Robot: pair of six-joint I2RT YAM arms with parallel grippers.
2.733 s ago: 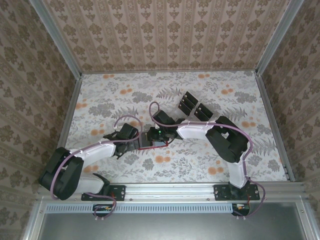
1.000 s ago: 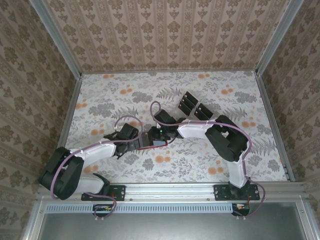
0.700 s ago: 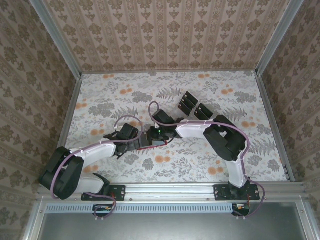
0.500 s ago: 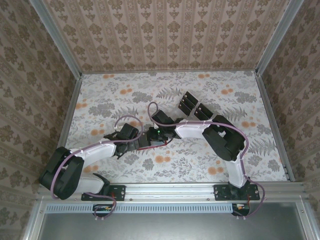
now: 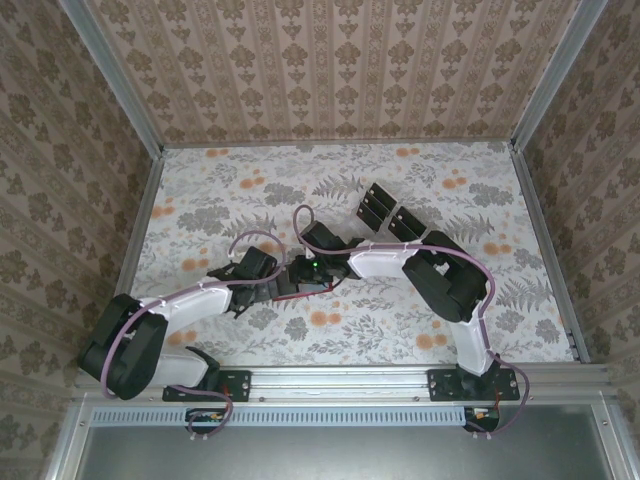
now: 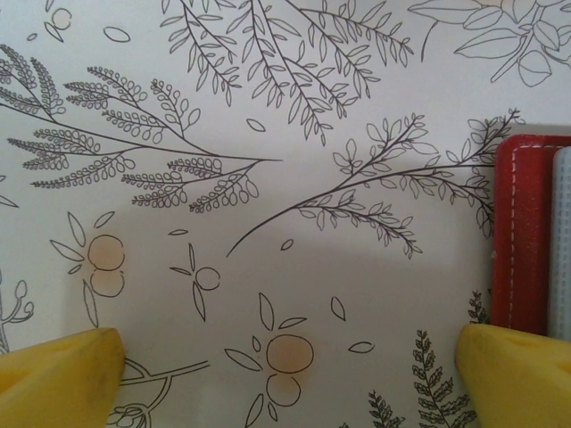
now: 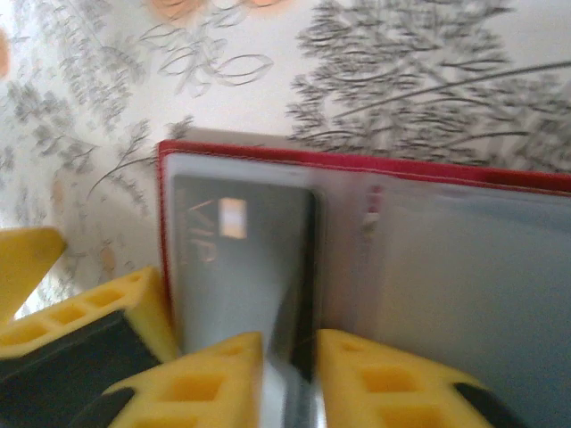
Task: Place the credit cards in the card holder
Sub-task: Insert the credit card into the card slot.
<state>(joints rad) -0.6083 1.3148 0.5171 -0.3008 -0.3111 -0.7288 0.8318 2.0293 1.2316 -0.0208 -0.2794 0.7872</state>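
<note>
Floral table (image 5: 496, 328), arms (image 5: 390, 258) covering wallet (image 7: 375, 165), cards (image 5: 390, 213) beyond

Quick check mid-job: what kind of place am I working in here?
Most likely a small enclosed robot test cell: patterned wall panels stand on three sides, aluminium posts frame them, and a floral cover lines the work surface.

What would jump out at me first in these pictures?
The red card holder lies open in the middle of the flowery table. The right end effector is partly open over a dark credit card marked VIP in one of its grey pockets, while the left end effector gapes open beside its red edge.
</note>
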